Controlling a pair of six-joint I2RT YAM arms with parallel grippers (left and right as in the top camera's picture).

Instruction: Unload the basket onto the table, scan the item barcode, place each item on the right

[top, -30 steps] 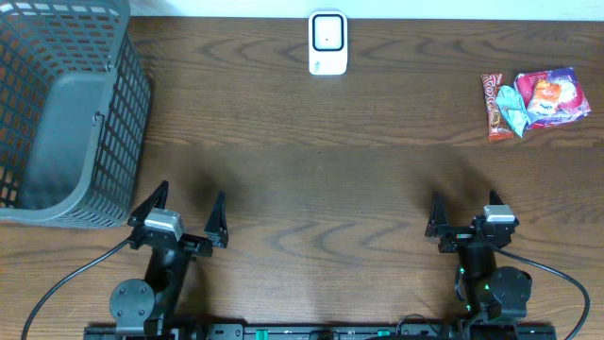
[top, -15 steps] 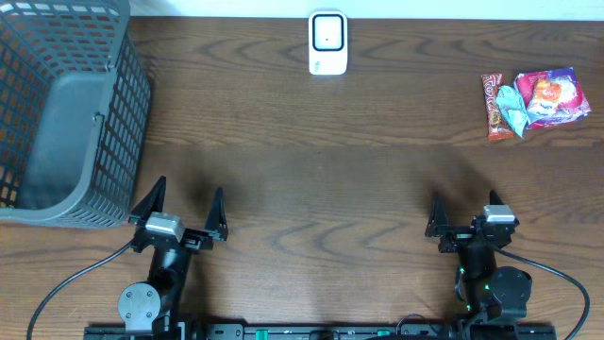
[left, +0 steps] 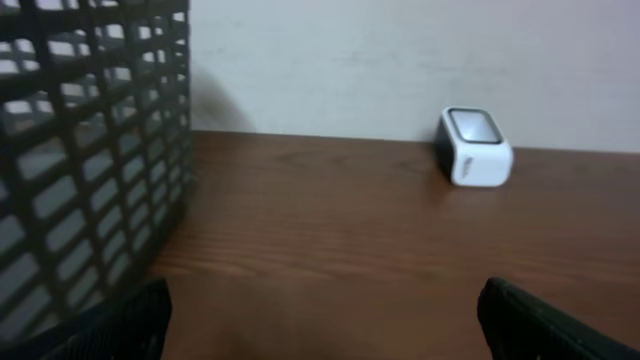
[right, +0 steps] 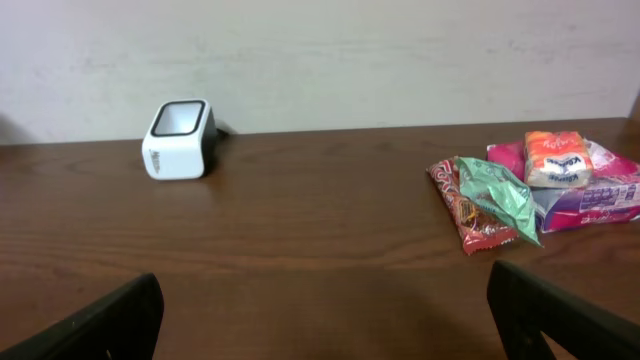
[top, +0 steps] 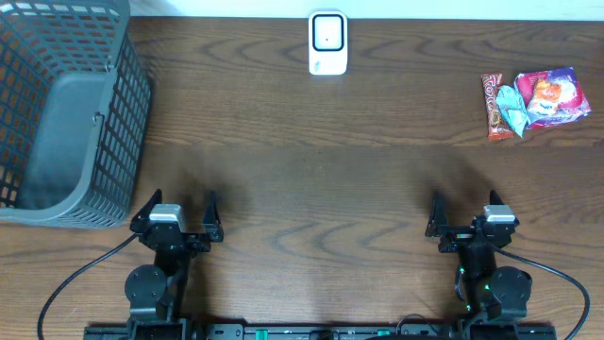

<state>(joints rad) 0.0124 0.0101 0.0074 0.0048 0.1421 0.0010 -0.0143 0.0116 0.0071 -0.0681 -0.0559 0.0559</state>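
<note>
A white barcode scanner stands at the back middle of the wooden table; the left wrist view shows this scanner ahead to the right, and the right wrist view shows the scanner ahead to the left. The items are a small pile of snack packets at the back right, with a green packet lying across a red one. My left gripper is open and holds nothing, near the front left. My right gripper is open and holds nothing, near the front right.
A grey mesh basket fills the back left corner, close to my left gripper; the basket's wall takes up the left of the left wrist view. A pale wall runs behind the table's far edge.
The left gripper has turned to face straight ahead and drawn back a little toward the front edge. The right arm and the objects have not moved.
</note>
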